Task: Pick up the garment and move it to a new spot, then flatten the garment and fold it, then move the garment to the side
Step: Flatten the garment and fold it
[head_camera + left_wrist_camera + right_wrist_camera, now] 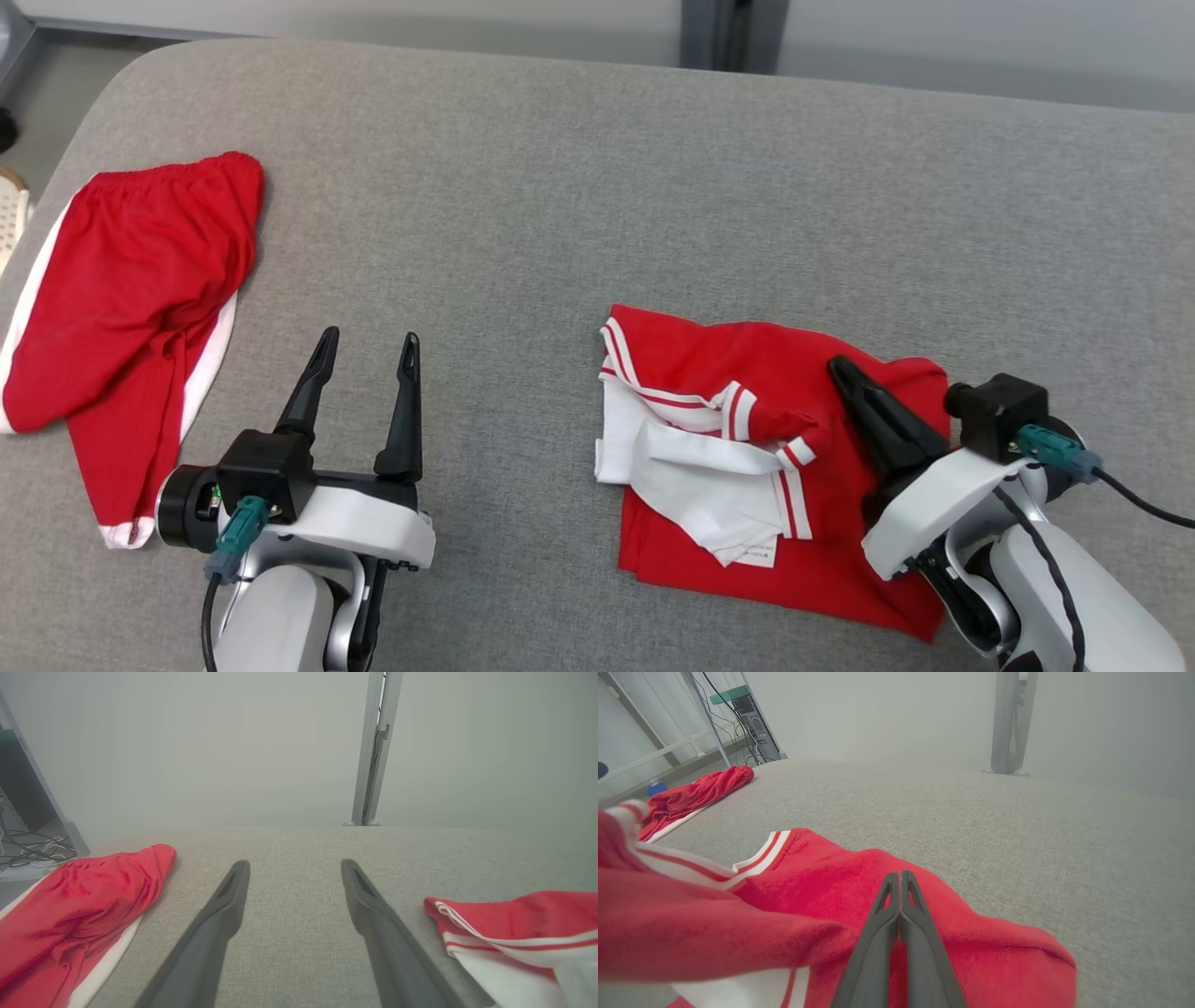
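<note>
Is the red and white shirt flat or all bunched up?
Bunched up. The shirt lies in a rumpled heap, with its white striped parts folded over the red.

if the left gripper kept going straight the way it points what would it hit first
Probably nothing soon: the open left gripper points across the bare grey surface, between the red shorts and the red-and-white shirt, both off its line. Its tilt is hard to judge, so it may graze the surface.
</note>
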`<state>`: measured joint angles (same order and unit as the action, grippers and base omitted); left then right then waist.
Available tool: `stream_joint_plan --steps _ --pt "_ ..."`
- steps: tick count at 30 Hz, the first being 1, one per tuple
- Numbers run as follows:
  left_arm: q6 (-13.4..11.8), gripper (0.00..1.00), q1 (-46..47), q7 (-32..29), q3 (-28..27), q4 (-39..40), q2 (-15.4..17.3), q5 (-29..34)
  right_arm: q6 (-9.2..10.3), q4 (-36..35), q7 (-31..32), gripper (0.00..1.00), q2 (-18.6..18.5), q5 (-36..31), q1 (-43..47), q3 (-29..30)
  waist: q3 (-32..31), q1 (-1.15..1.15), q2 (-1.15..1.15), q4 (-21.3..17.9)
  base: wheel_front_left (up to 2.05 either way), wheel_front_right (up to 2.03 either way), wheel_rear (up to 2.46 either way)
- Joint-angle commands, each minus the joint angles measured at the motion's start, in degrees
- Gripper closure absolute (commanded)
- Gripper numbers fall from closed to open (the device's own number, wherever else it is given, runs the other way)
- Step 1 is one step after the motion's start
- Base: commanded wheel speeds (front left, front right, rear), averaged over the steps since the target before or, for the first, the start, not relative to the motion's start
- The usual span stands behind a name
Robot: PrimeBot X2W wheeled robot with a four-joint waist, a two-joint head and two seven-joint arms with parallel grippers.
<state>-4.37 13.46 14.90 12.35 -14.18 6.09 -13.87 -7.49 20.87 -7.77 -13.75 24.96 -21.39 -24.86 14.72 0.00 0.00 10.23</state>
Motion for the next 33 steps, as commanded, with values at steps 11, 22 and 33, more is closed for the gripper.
stream_joint_plan --steps 11,22,33 --pt "0.2 0.00 0.8 0.3 -0.9 1.1 -0.8 0.6 -0.01 2.0 -1.8 1.00 -4.8 8.6 -1.3 -13.4 1.6 0.00 0.00 0.8 0.00 0.00 0.00" --pt "0.7 0.00 0.2 0.3 -1.9 1.2 -0.8 1.3 -0.01 -8.2 1.8 1.00 -8.1 12.8 3.3 -21.7 1.6 0.00 0.00 -1.6 0.00 0.00 0.00" --pt "0.6 0.00 -1.4 0.3 -3.1 0.8 0.2 1.8 -0.01 -11.4 -3.0 1.00 -2.4 5.2 11.2 2.7 -1.3 0.00 0.00 -5.0 0.00 0.00 0.00"
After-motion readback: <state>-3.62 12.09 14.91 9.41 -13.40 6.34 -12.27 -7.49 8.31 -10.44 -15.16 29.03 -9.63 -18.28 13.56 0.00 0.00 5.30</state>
